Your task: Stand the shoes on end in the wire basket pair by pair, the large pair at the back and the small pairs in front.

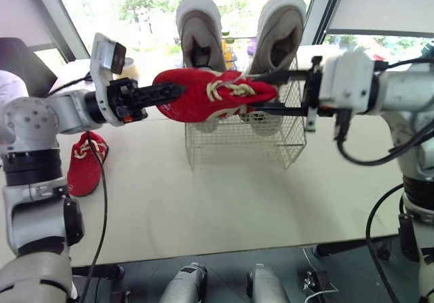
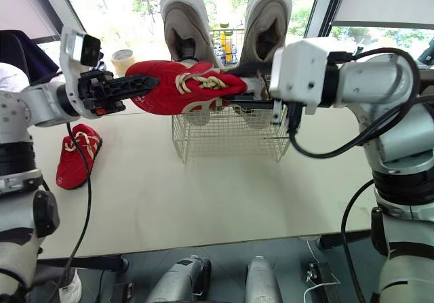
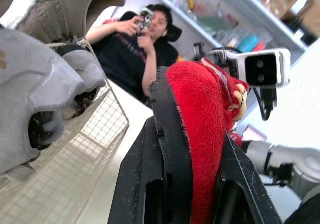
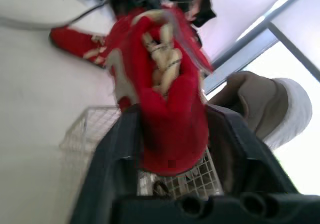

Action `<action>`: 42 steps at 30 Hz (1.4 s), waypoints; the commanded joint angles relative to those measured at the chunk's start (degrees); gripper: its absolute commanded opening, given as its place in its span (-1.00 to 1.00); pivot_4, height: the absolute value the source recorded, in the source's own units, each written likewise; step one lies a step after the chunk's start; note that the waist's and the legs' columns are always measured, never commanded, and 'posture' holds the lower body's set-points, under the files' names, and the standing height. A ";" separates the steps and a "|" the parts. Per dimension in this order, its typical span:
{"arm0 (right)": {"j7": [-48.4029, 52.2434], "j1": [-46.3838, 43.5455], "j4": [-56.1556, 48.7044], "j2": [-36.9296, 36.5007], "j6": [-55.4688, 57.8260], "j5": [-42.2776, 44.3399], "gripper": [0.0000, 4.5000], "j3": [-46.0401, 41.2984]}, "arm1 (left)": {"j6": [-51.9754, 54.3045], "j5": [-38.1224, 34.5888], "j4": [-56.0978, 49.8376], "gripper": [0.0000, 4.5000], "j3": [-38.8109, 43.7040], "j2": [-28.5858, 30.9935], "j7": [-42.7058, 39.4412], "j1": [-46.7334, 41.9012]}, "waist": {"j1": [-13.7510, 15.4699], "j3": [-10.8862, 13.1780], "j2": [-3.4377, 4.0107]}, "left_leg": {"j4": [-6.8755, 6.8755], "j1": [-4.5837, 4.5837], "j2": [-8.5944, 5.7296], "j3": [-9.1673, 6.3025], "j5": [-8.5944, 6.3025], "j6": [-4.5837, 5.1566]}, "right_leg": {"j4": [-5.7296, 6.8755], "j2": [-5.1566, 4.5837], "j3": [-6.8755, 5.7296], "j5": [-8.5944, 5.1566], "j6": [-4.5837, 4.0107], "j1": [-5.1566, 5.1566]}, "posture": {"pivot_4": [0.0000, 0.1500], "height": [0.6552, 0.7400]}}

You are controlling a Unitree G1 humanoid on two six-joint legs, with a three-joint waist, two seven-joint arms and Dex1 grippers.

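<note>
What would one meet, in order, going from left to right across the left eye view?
In order: red shoe on the table → left gripper → held red shoe → right gripper. The wire basket and beige pair overlap the held shoe, so I leave them out.

Daylight poured through a tall window (image 1: 135, 5) with greenery beyond, its dark frame (image 1: 57, 18) slanting behind a pale beige table (image 1: 203, 201). A white blind (image 1: 380, 5) hung at the right, the floor (image 1: 224, 261) was dark grey, and stocked shelves (image 3: 240, 8) lined a wall — a seated person (image 3: 132, 48) before them.
</note>
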 commanded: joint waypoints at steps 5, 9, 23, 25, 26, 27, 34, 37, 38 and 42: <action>-17.48 0.20 4.61 1.94 26.83 27.98 0.99 -22.28 | -3.18 -15.85 -5.01 -0.88 12.68 -11.04 19.88 2.70 | 0.09 -0.01 -0.12 | 0.02 0.00 0.00 -0.12 0.00 0.00 | -0.05 -0.01 -0.07 0.00 -0.01 0.08 | 1.00 1.00; -30.31 5.99 5.70 12.05 29.95 40.74 0.99 -27.40 | -9.93 -19.92 -8.54 -0.88 13.28 -17.77 26.99 2.82 | 0.08 -0.18 -0.41 | 0.01 0.00 0.03 -0.14 0.01 -0.02 | -0.05 -0.01 -0.08 0.01 -0.02 0.12 | 1.00 1.00; -40.80 -0.33 2.73 29.28 18.19 38.18 0.99 -12.78 | -18.00 -22.40 -10.75 -0.88 8.15 -22.47 32.09 4.61 | 0.00 -0.17 -0.37 | 0.06 0.00 -0.03 0.00 0.03 -0.03 | 0.03 0.01 0.02 0.01 -0.02 0.02 | 1.00 1.00; -40.32 -1.45 3.76 29.26 17.18 38.01 0.99 -12.50 | -18.55 -22.43 -11.08 -0.88 7.59 -22.50 32.13 5.23 | -0.04 -0.17 -0.37 | 0.06 0.00 -0.03 -0.02 0.03 -0.03 | 0.04 0.01 0.00 0.01 -0.02 0.03 | 1.00 1.00; -40.06 -1.90 4.13 29.20 16.87 37.99 0.99 -12.37 | -18.86 -22.52 -11.19 -0.88 7.43 -22.61 32.26 5.50 | -0.11 -0.17 -0.37 | 0.06 0.00 -0.03 -0.01 0.03 -0.03 | 0.04 0.01 0.01 0.01 -0.02 0.02 | 1.00 1.00; -39.90 -2.38 4.50 29.23 16.70 38.21 0.99 -12.30 | -19.23 -22.69 -11.26 -0.88 7.33 -22.79 32.50 5.76 | -0.21 -0.17 -0.37 | 0.05 0.00 -0.03 -0.01 0.03 -0.03 | 0.04 0.02 0.01 0.01 -0.02 0.01 | 1.00 1.00; -39.72 -4.38 5.34 30.35 15.77 39.98 0.99 -12.07 | -21.12 -22.74 -12.33 -0.88 5.59 -23.30 33.08 7.97 | -0.44 -0.17 -0.37 | -0.02 0.00 -0.01 -0.02 0.03 -0.04 | 0.03 0.03 0.01 0.01 -0.02 -0.03 | 1.00 1.00; -39.84 -4.72 5.08 30.57 15.73 39.35 0.88 -11.28 | -21.97 -22.95 -12.72 -0.88 5.17 -23.21 33.60 8.87 | -0.35 -0.17 -0.37 | -0.01 0.00 -0.02 -0.01 0.03 -0.04 | 0.03 0.02 0.01 0.01 -0.02 -0.02 | 1.00 1.00; -39.74 -4.66 4.95 30.54 15.71 38.92 0.76 -10.93 | -22.20 -23.26 -12.70 -0.88 5.19 -23.19 33.82 9.05 | -0.33 -0.17 -0.37 | 0.00 0.00 -0.02 -0.01 0.03 -0.04 | 0.03 0.02 0.01 0.01 -0.02 -0.02 | 1.00 1.00; -39.64 -4.95 4.95 30.55 15.62 39.21 -0.01 -10.67 | -22.60 -23.32 -13.55 -0.88 4.56 -22.49 34.15 9.94 | -0.30 -0.17 -0.37 | 0.00 0.00 -0.02 -0.01 0.03 -0.04 | 0.03 0.02 0.01 0.01 -0.02 -0.02 | 1.00 1.00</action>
